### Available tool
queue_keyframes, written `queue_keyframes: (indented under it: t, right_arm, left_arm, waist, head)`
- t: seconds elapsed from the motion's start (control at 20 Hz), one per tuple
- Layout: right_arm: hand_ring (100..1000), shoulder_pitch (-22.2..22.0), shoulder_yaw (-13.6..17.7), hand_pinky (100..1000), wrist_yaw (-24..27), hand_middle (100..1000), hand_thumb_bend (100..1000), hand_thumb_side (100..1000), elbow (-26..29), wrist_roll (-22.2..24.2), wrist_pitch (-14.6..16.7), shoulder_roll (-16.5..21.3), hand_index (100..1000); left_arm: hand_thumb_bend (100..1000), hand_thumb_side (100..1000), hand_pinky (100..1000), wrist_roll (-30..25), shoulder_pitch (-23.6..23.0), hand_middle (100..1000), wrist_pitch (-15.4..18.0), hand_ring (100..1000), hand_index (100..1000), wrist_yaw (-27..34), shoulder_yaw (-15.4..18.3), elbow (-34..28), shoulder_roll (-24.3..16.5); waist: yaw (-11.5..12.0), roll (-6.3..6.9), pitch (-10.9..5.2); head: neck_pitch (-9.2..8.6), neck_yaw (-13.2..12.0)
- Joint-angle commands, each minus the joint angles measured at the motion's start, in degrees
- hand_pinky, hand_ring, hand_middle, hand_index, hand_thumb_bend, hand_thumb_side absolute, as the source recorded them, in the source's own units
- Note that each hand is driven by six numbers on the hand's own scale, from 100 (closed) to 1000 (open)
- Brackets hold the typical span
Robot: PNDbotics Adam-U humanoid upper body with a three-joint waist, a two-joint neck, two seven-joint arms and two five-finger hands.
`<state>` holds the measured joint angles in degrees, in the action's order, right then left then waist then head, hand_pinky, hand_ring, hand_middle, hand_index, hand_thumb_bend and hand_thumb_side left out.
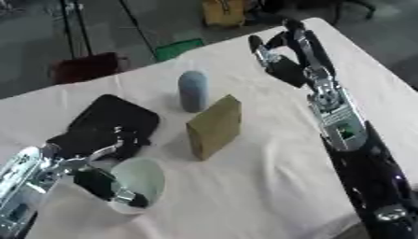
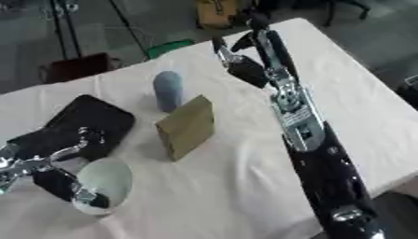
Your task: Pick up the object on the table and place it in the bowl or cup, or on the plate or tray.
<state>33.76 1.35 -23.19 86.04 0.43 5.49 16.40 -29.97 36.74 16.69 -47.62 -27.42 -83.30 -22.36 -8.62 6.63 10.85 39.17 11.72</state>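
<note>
Centre of the white-clothed table (image 1: pixel 269 196) stands the tan, cardboard-coloured rectangular block (image 1: pixel 215 127), upright on a narrow edge, its broad face plain and matte, corners crisp. Just behind it, close but apart, stands a blue-grey rounded cylinder (image 1: pixel 193 91), smooth and domed on top.

Down at the lower left, the left hand (image 1: pixel 98 172) has its fingers spread open at the rim of a pale, whitish-green bowl (image 1: pixel 140 179), tipped so the opening faces the camera. Behind hand and bowl lies a black, flat, rounded tray (image 1: pixel 114 119), dark and empty-looking, though its surface is hard to read.

The right hand (image 1: pixel 282 58) reaches far across the table, well beyond the block and touching nothing; its fingers look apart and relaxed, but they're dark against dark, so that's my best reading.

The left eye view shows more of the left forearm at the bottom corner. The right eye view shows more bare cloth on the right, and the table's right edge dropping away beside the right arm.
</note>
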Motion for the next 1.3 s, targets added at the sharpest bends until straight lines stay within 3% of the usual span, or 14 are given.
queue_keyframes:
  t: [0.05, 1.3]
  right_arm:
    - [570, 1.10, -0.10, 693, -0.35, 803, 320, 547, 0.88, 0.06, 0.06, 0.70, 861]
    - [570, 1.09, -0.10, 693, -0.32, 803, 319, 547, 0.86, 0.07, 0.09, 0.77, 861]
  left_arm:
    - [1000, 812, 847, -0.45, 0.54, 865, 1.03, 846, 895, -0.97, -0.31, -0.35, -1.27]
    - [1000, 777, 856, 1.11, -0.14, 870, 3.16, 840, 908, -7.44, -1.24, 0.19, -0.31]
  waist:
    - [0.00, -0.31, -1.17]
    - [-0.44, -0.19, -1.12]
  head:
    - [-0.74, 0.07]
    - [-1.02, 0.10]
